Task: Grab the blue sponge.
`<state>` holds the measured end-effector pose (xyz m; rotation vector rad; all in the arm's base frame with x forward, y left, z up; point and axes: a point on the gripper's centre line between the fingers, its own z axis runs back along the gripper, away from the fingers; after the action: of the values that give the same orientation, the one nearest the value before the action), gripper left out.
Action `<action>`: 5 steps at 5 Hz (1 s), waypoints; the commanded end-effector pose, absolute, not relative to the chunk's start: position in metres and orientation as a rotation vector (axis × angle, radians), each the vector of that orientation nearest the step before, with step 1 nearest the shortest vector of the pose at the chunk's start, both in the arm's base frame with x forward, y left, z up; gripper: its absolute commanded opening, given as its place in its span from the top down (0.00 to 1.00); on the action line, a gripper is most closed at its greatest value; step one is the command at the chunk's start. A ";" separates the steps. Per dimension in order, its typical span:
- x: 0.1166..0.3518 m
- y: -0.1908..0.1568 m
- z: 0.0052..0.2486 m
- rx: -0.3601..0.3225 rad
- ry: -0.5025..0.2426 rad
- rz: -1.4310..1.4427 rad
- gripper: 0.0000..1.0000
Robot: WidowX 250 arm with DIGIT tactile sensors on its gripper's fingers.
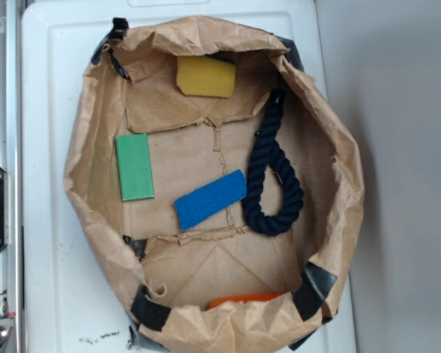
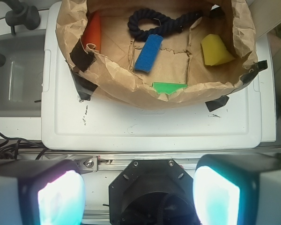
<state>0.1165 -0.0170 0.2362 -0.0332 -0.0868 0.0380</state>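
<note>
The blue sponge lies flat and slanted on the floor of the brown paper bag, near the middle, beside the rope loop. In the wrist view the blue sponge shows far ahead inside the paper bag. My gripper is open, its two pale fingertip pads wide apart with nothing between them. It hangs well back from the bag, over the robot's black base mount and the metal rail. The gripper is out of sight in the exterior view.
Also in the bag: a green sponge at left, a yellow sponge at the back, a dark navy rope at right, and an orange object partly hidden under the front rim. The bag sits on a white tray.
</note>
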 end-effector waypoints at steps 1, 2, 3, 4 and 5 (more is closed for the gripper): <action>0.117 -0.017 0.236 -0.033 -0.087 0.038 0.00; 0.117 -0.017 0.236 -0.033 -0.087 0.038 0.00; 0.117 -0.017 0.236 -0.033 -0.087 0.038 0.00; 0.117 -0.017 0.236 -0.033 -0.087 0.038 0.00; 0.161 -0.025 0.235 -0.056 -0.119 0.028 0.00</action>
<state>0.1601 -0.0251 0.2231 -0.0499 -0.0738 0.0282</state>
